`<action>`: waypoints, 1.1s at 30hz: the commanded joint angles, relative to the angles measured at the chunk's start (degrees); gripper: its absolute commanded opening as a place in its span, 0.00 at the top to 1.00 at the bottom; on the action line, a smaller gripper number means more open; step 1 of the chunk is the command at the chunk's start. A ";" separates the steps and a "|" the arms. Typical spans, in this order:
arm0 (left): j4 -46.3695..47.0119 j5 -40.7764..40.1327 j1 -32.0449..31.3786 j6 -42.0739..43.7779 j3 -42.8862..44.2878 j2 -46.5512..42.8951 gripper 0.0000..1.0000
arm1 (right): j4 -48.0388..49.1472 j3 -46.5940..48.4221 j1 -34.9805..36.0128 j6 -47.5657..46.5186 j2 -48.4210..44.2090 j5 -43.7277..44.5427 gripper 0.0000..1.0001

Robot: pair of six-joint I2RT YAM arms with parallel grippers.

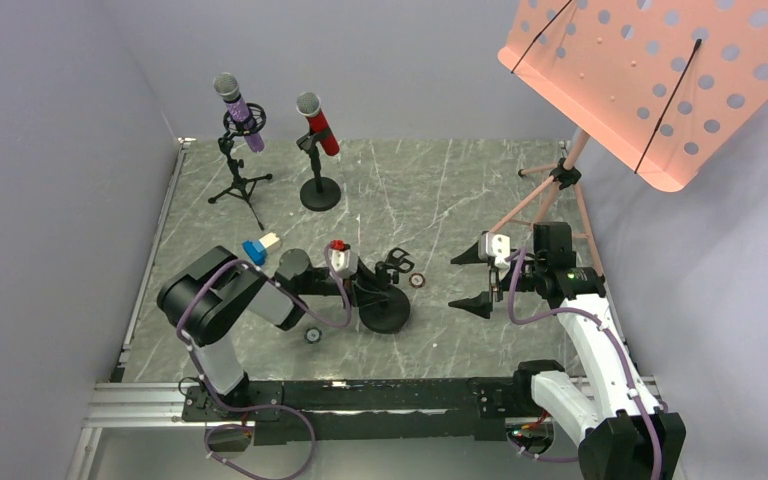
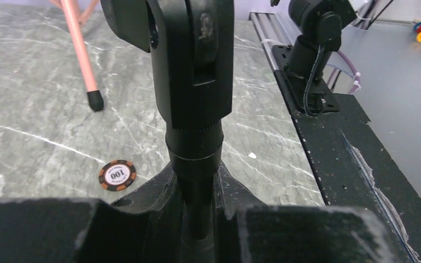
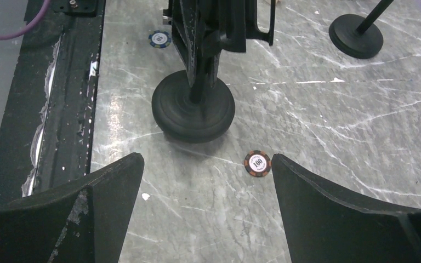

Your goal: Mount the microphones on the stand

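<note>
The purple glitter microphone (image 1: 240, 108) sits in a tripod stand (image 1: 240, 180) at the back left. The red microphone (image 1: 320, 125) sits in a round-base stand (image 1: 320, 192) beside it. The gold microphone is out of view. A third black stand (image 1: 385, 310) with an empty clip (image 1: 397, 262) stands in front of the arms. My left gripper (image 1: 366, 290) is shut on this stand's post (image 2: 194, 137), high up, just below the clip. My right gripper (image 1: 472, 280) is open and empty to the right of the stand; its view shows the stand's base (image 3: 193, 107) ahead of its fingers (image 3: 115, 186).
A pink music stand (image 1: 660, 70) on a tripod stands at the back right, with one leg (image 2: 82, 55) near the held stand. An orange poker chip (image 1: 417, 281) lies beside the base, near my right finger (image 3: 257, 163). A blue chip (image 3: 159, 39) and a blue and white block (image 1: 258, 247) lie to the left.
</note>
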 commanded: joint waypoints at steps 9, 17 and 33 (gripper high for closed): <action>-1.53 -5.29 0.31 6.87 2.73 4.76 0.47 | 2.35 -0.25 -0.34 -0.88 -0.28 -1.09 0.08; -0.99 -12.99 0.20 9.65 -5.67 -5.14 0.01 | 1.92 -0.27 -0.30 -1.48 0.15 -1.18 0.08; -76.05 -47.41 -1.76 0.66 -4.12 -66.29 0.01 | -12.93 19.65 5.29 -8.70 20.03 -2.80 0.76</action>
